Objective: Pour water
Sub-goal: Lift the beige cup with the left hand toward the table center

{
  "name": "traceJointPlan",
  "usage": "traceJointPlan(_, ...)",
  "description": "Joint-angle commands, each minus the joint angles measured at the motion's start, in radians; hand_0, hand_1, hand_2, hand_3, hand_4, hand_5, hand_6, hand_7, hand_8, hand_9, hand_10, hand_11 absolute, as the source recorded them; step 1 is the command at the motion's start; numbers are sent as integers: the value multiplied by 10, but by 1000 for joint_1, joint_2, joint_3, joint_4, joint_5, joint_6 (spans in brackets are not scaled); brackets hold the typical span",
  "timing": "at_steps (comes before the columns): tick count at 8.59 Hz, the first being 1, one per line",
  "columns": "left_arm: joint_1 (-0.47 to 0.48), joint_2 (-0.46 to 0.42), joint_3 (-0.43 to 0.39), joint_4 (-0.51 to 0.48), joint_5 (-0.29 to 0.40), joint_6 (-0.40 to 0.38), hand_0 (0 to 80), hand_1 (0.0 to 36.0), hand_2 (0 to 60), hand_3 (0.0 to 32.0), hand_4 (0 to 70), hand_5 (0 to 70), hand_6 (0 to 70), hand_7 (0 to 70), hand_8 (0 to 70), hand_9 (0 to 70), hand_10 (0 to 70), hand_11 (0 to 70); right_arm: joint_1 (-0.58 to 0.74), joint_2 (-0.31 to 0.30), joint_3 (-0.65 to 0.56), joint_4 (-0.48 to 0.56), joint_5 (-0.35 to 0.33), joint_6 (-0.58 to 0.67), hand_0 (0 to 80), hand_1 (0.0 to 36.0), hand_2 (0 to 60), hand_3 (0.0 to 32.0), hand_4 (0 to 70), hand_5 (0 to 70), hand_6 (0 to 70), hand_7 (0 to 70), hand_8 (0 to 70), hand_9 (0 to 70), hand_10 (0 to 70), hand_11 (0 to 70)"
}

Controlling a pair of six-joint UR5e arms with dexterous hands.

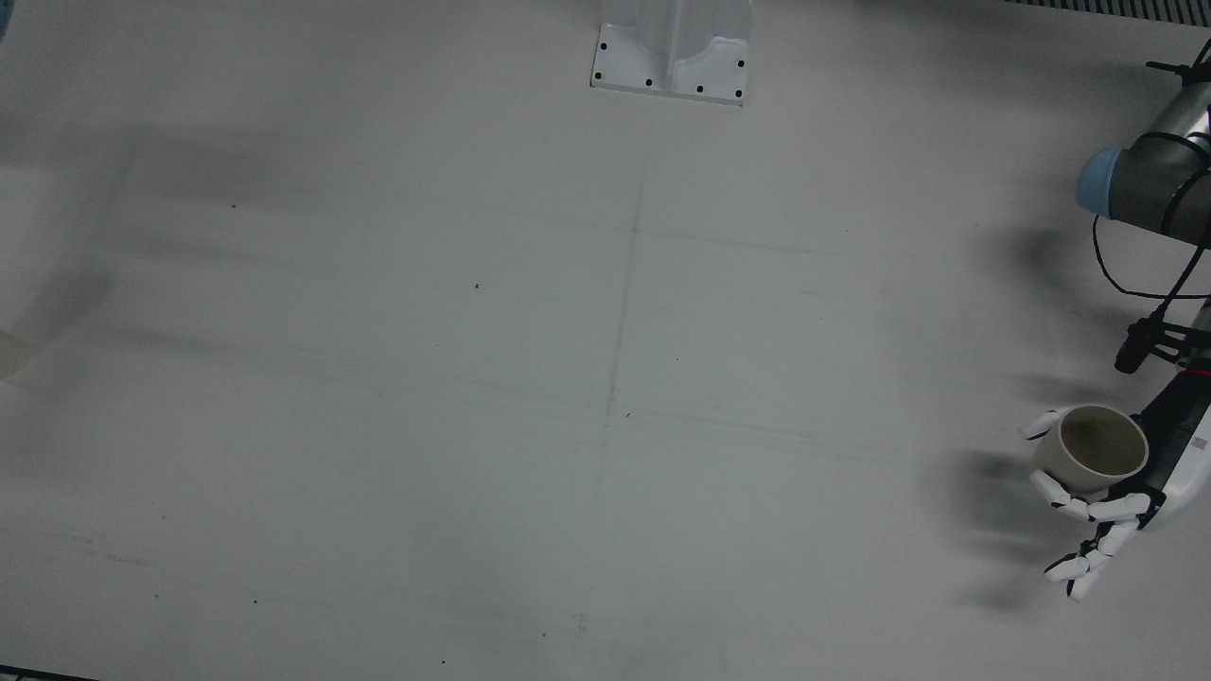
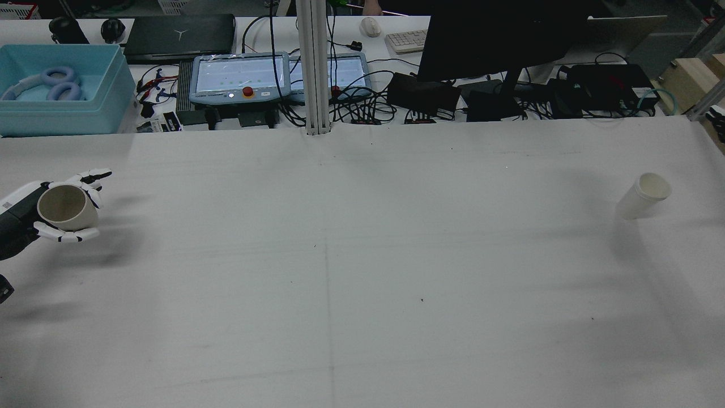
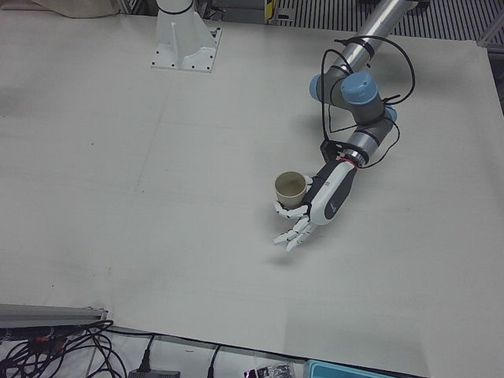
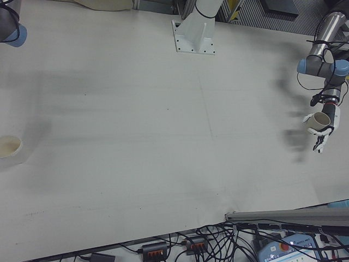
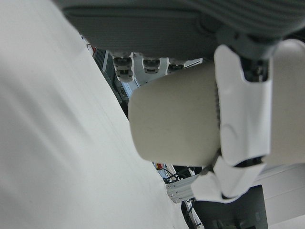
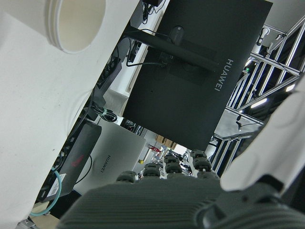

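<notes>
My left hand [image 2: 31, 215] is shut on a beige paper cup [image 2: 67, 207] at the table's far left in the rear view. Its fingers [image 1: 1088, 511] wrap the cup [image 1: 1090, 449], whose mouth points upward with a slight tilt. The left-front view shows the cup [image 3: 290, 189] held beside the palm [image 3: 327, 197], well above the table. A second, white cup [image 2: 643, 195] stands alone far to the right; it also shows at an edge [image 4: 8, 146]. In the right hand view that white cup [image 6: 71, 21] lies well ahead of my right hand [image 6: 190, 191], which holds nothing.
The camera post's white base plate [image 1: 670, 57] is bolted at the table's robot side. Beyond the far edge in the rear view are a blue bin [image 2: 56, 93], teach pendants [image 2: 238, 76], a monitor [image 2: 498, 39] and cables. My right arm's elbow [image 4: 11, 27] shows at a corner.
</notes>
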Motion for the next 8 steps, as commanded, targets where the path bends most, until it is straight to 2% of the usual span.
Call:
traceJointPlan(1, 133, -5, -229, 228, -102, -46, 572, 360, 600, 0, 700, 700, 90, 182, 53, 49, 69, 117, -24, 2, -129, 119, -9, -128, 406, 29, 0, 0, 51, 11, 25, 23, 24, 17, 0, 0)
traceJointPlan(2, 236, -13, -265, 271, -222, -55, 574, 360, 600, 0, 700, 700, 86, 182, 52, 49, 67, 114, -19, 8, -152, 124, -9, -173, 405, 32, 0, 0, 8, 0, 12, 0, 17, 15, 0, 0)
traceJointPlan(3, 326, -54, -262, 317, -328, -87, 580, 360, 600, 0, 700, 700, 88, 183, 52, 48, 65, 110, -11, 14, -169, 127, -8, -212, 392, 27, 0, 0, 0, 0, 5, 0, 20, 22, 0, 0)
traceJointPlan(4, 402, -104, -236, 352, -393, -100, 580, 360, 600, 0, 700, 700, 92, 183, 51, 48, 64, 108, -8, 31, -185, 127, -8, -259, 386, 23, 0, 0, 0, 0, 7, 0, 24, 28, 0, 0)
traceJointPlan(5, 416, -110, -235, 379, -415, -124, 569, 360, 600, 0, 700, 700, 93, 178, 53, 49, 65, 110, -11, 58, -237, 127, -3, -287, 381, 17, 0, 0, 0, 0, 11, 0, 28, 31, 0, 0)
traceJointPlan(6, 416, -110, -230, 391, -426, -135, 564, 360, 600, 0, 700, 700, 91, 177, 52, 49, 67, 112, -41, 119, -298, 126, -3, -325, 378, 15, 0, 0, 0, 0, 10, 0, 30, 28, 0, 0)
traceJointPlan(8, 410, -99, -227, 426, -429, -191, 566, 360, 600, 0, 700, 700, 89, 172, 51, 48, 64, 108, -78, 160, -309, 127, 0, -345, 364, 8, 0, 0, 0, 0, 6, 0, 31, 38, 0, 0)
